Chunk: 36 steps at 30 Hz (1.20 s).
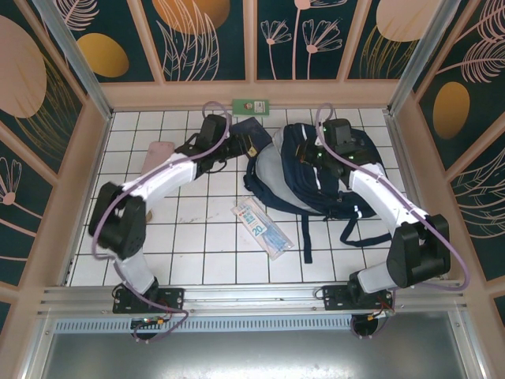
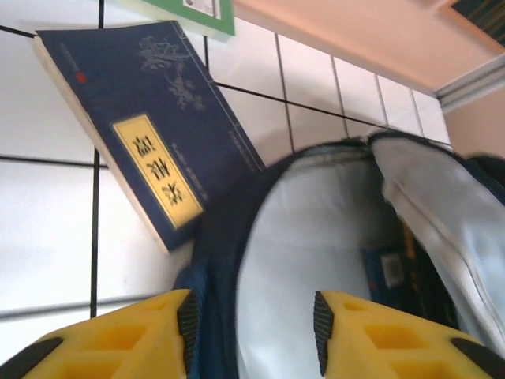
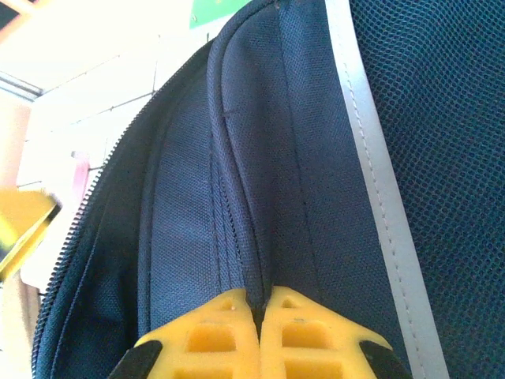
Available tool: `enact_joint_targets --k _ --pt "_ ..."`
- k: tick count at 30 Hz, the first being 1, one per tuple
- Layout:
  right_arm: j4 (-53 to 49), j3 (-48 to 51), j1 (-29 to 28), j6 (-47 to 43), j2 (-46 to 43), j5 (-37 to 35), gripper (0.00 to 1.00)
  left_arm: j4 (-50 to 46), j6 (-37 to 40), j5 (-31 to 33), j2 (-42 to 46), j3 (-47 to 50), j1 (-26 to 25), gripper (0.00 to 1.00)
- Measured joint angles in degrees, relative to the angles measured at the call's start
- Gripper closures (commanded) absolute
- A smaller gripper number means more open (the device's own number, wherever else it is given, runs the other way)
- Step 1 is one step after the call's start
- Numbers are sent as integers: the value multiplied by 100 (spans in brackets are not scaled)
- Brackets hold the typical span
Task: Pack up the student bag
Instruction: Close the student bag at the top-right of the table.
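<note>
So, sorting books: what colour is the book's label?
Yellow label on a navy book; left wrist view.

Left arm (image 1: 170,174) and right arm (image 1: 377,196): white links, black joint housings, lilac cables (image 1: 95,241) looping alongside. Yellow jaws, moulded with recesses, lined by black pads (image 2: 188,320).

blue book (image 2: 150,134) lower corner hidden behind student bag (image 2: 217,237) rim, blurred item (image 2: 385,268) inside, green card (image 2: 207,14) cropped at top

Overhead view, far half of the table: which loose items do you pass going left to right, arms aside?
pink flat item → dark blue book → student bag, lying open with its grey lining showing on the book's side.
</note>
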State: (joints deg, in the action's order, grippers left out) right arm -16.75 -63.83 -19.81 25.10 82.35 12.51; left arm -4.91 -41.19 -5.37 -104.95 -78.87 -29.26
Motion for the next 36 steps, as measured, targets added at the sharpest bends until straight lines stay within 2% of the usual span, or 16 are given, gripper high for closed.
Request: enact_joint_targets --k 3,11,13,16,18,22,29,36 --pt "-162 31 -256 -107 9 -284 98 50 -122 -188 -776 -555 188 65" --pt "-297 212 -570 -166 9 -629 94 149 -444 -752 -2601 -2295 385 66" --pt "-295 214 -579 -153 9 -662 85 146 -527 -837 -2964 -2684 380 68" --pt "-295 214 -579 -157 7 -693 80 68 -627 -883 -3346 -3027 376 73" --pt "-302 214 -579 -129 9 -699 69 -9 -669 -870 -3464 -3053 380 78" --pt "-332 188 -579 -125 9 -791 60 28 -717 -772 -3467 -2677 446 82" --pt "-400 -273 -579 -142 109 -820 58 374 -710 -400 -2251 -732 863 84" --pt "-310 -809 -702 -144 627 -730 58 586 -522 -66 -1102 938 1327 82"
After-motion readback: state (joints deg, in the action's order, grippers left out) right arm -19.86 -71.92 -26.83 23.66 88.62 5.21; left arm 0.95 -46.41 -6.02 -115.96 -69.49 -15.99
